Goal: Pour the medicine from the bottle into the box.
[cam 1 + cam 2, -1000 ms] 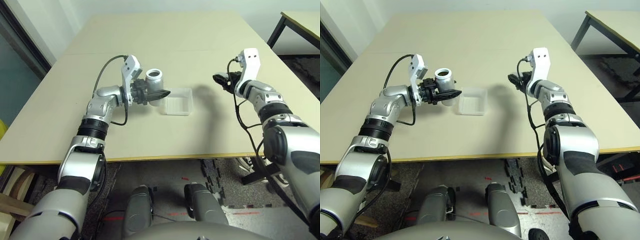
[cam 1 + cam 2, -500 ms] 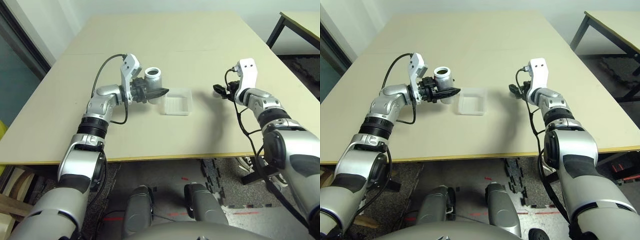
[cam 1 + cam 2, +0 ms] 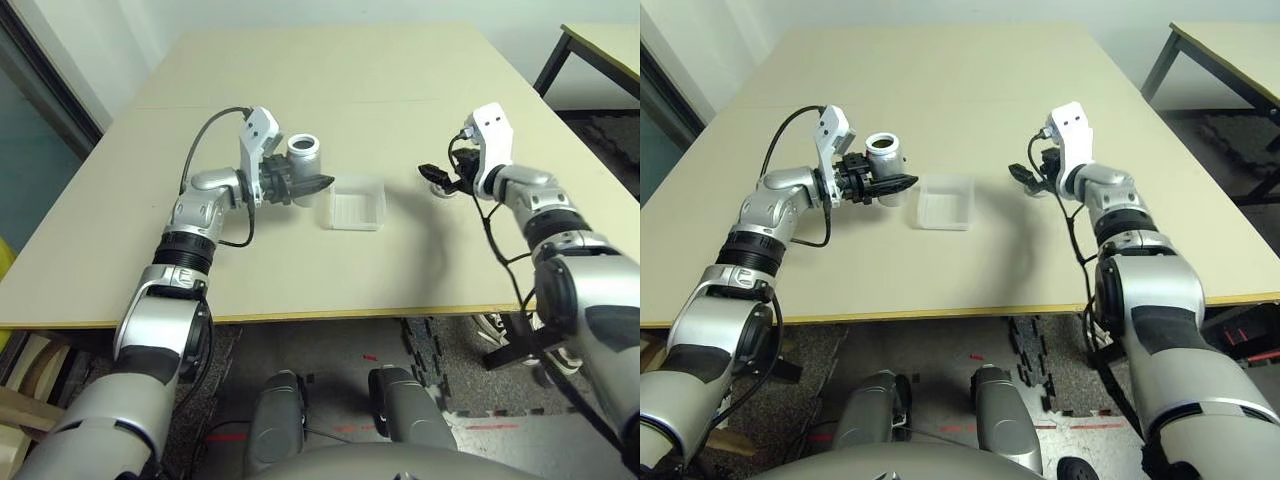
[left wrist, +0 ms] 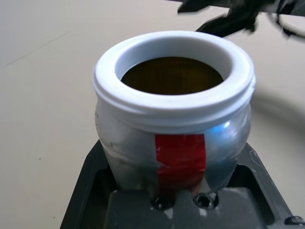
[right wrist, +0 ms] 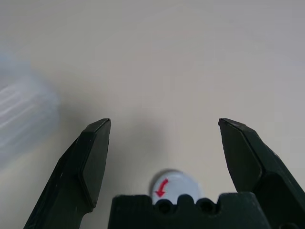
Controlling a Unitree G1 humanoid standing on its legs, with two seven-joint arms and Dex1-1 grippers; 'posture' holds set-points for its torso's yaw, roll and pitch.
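My left gripper (image 3: 320, 185) is shut on the bottle (image 3: 306, 155), a silver one with a red label, and holds it upright a little left of the box (image 3: 356, 205). In the left wrist view the bottle (image 4: 174, 119) has no cap, and its white mouth shows a dark brown inside. The medicine is hidden in it. The box is a clear shallow tray lying flat on the table. To its right, my right gripper (image 5: 164, 124) stands open just above the table. The round white cap (image 5: 174, 187) with a red arrow lies on the table under it, held by nothing.
The beige table (image 3: 330, 90) stretches far behind both arms, and its front edge (image 3: 350, 315) runs well in front of the box. Another table (image 3: 605, 45) stands at the far right. The box shows as a blur (image 5: 24, 119) beside my right gripper's finger.
My right gripper opened, leaving the cap on the surface. My left gripper kept the bottle upright in nearly the same place.
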